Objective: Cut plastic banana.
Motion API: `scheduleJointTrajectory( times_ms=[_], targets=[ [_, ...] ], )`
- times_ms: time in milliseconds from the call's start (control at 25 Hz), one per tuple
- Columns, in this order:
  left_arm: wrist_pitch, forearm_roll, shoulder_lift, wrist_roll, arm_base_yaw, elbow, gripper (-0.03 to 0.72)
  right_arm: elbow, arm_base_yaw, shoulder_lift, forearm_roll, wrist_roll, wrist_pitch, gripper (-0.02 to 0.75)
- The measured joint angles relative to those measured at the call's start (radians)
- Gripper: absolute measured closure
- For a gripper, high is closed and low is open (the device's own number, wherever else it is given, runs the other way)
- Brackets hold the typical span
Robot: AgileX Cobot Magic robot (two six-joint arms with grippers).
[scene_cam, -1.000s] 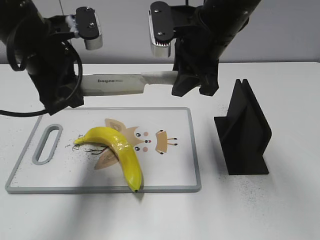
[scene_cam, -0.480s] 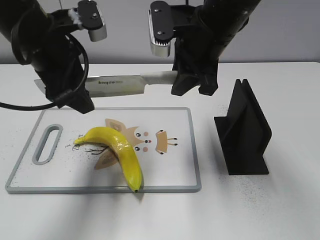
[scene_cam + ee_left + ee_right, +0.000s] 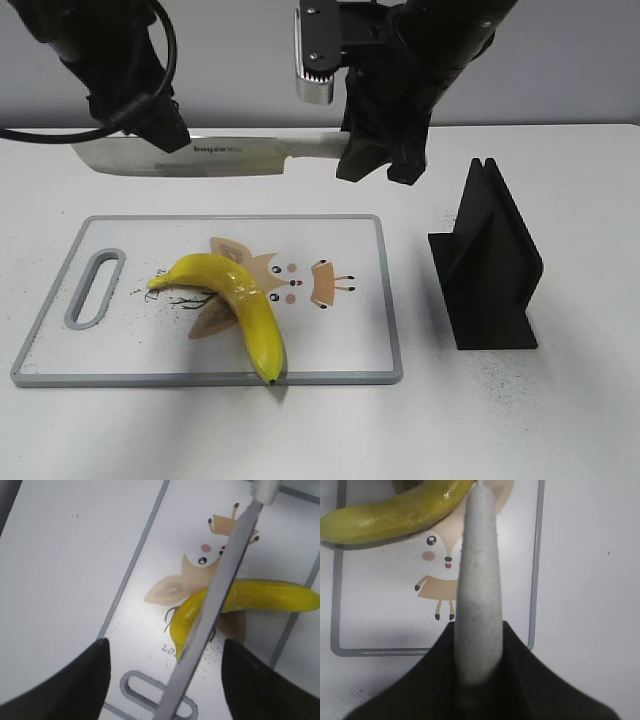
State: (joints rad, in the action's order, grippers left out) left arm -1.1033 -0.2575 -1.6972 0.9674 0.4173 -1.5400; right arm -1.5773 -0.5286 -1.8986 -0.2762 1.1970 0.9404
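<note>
We clamp the knife handle in the right gripper, left gripper fingers apart, so a skewed blade may miss the banana at frame centre.

Banana yellow w/ dark tip. Cutting board white, grey rim, tan cartoon fox print w/ pink cheeks. Knife blade silver; stand black.

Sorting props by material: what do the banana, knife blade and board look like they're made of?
Banana: probably plastic, glossy and evenly yellow. Knife blade: apparently steel, grey and reflective with printed lettering. Cutting board: likely plastic, matte white with grey rim and cartoon print.
</note>
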Motion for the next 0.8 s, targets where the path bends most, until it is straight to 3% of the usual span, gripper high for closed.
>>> scheduleJointTrajectory(
  times_ms=[200,360,520,800],
  targets=[
    [-0.068,0.193,0.000,-0.306,-0.006,-0.031,0.059,0.000,0.000,0.000,0.023,-0.245,-0.016,0.579],
    [-0.110,0.311,0.000,-0.551,-0.062,-0.032,0.077,0.000,-0.002,0.000,0.134,-0.597,-0.017,0.579],
    [-0.113,0.296,0.000,-0.667,-0.158,-0.033,0.099,0.000,-0.002,0.000,0.237,-0.908,0.032,0.579],
    [-0.112,0.248,0.048,-0.752,-0.267,-0.001,0.103,0.000,-0.002,0.034,0.276,-1.210,0.203,0.579]
  ],
)
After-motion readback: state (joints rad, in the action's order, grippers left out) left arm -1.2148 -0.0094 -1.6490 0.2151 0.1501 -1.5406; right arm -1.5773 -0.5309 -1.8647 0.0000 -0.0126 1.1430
